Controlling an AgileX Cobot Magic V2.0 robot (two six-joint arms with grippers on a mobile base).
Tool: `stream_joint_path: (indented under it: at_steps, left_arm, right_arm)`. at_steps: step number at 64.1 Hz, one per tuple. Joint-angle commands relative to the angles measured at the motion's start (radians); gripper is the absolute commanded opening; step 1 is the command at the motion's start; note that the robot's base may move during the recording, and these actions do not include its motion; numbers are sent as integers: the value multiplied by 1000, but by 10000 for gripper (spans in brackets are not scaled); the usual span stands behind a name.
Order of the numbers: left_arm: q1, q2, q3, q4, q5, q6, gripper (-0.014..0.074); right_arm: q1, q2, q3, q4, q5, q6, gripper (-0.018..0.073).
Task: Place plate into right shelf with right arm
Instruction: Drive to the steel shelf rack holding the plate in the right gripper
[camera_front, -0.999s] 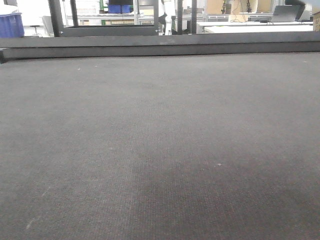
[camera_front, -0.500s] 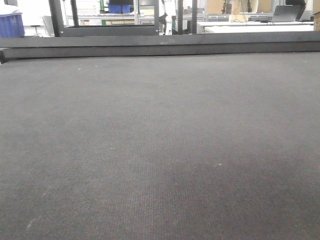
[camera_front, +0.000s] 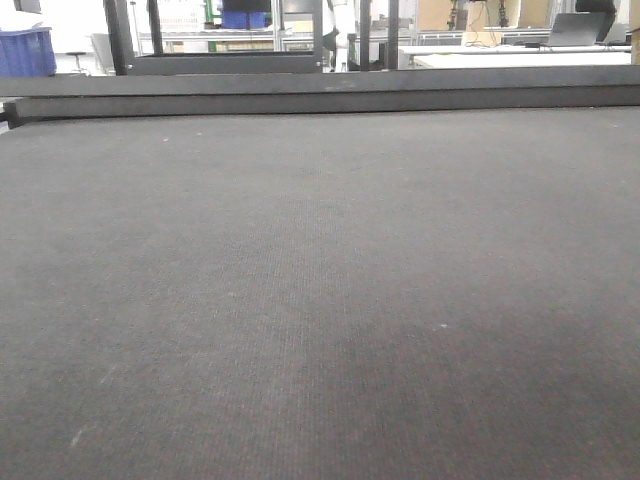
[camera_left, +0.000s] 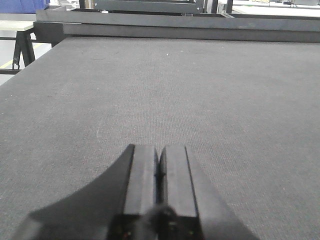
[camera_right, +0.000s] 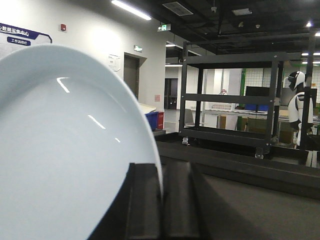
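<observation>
The table (camera_front: 320, 300) carries a dark grey, finely woven mat (camera_left: 210, 100) that runs flat ahead of the left gripper (camera_left: 159, 150) to a raised dark rail (camera_left: 190, 31) along the far edge. To the tool's left the mat ends at the table's side edge. A few tiny pale specks (camera_front: 437, 328) lie on the weave, too small to identify.
</observation>
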Motion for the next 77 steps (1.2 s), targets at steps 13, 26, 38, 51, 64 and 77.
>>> stream_joint_path:
  at_steps: [13, 26, 38, 51, 64, 77]
  left_arm:
    - [-5, -5, 8, -4, -86, -3, -47]
    - [-5, -5, 8, -4, -86, -3, -47]
    - [-5, -5, 8, -4, -86, -3, -47]
    - [-5, -5, 8, -4, -86, -3, -47]
    - [-5, -5, 8, -4, -86, -3, -47]
    - [-5, -5, 8, -4, -86, -3, -47]
  right_arm:
    - [-2, 13, -28, 8, -92, 3, 57]
    - [-2, 13, -28, 8, -93, 3, 57]
    - [-2, 13, -28, 8, -94, 3, 57]
    - [-2, 13, -28, 8, -94, 3, 57]
    - [-2, 13, -28, 8, -93, 3, 57]
    - [-2, 13, -28, 8, -93, 3, 57]
